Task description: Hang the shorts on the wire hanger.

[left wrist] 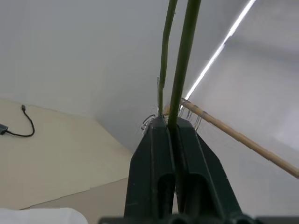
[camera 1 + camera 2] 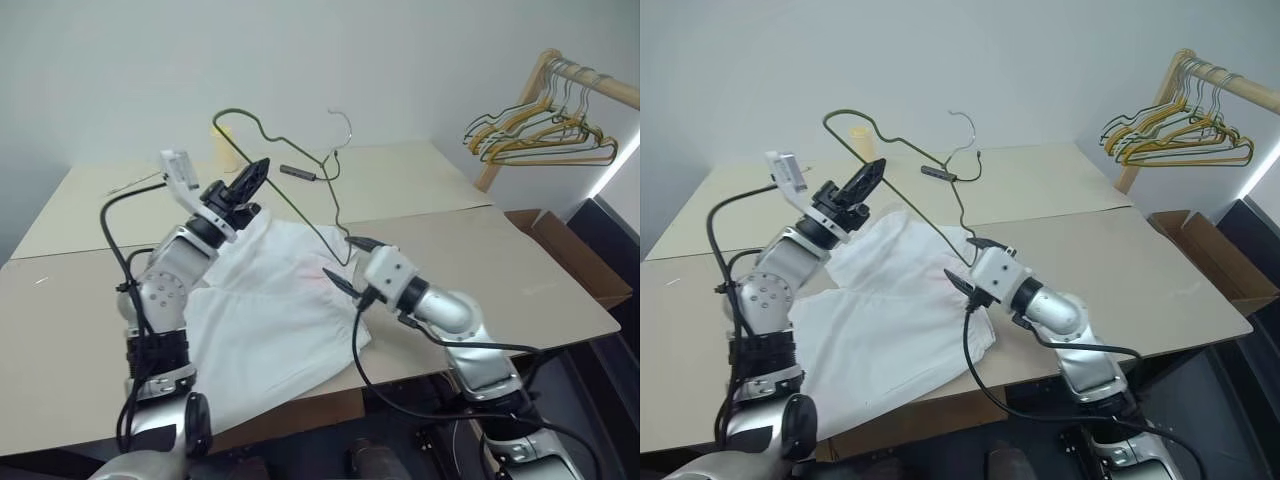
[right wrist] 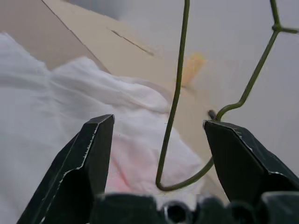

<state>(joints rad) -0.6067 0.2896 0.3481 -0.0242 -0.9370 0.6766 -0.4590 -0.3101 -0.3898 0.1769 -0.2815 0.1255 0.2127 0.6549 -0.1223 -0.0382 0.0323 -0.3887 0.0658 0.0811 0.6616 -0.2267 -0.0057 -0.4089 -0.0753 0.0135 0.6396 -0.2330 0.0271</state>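
- The left gripper [image 2: 262, 166] is raised above the table [image 2: 520, 265], its two black fingers [image 1: 161, 154] clamped on the wire hanger [image 2: 290, 195], which stands in the air.
- The hanger's lower bend reaches down to the shorts [image 2: 270, 320] near the right gripper [image 2: 345, 262]; the wire runs between that gripper's fingers [image 3: 88, 154] without touching either.
- The right gripper stands released, jaws spread wide, holding nothing, just above the shorts' edge.
- The shorts lie crumpled on the table between the two arms, a faint pink-red mark showing near the right gripper, one side draping over the near table edge.
- Yellow and green hangers [image 2: 540, 135] hang bunched on a wooden rail [image 2: 590, 85] at the right.
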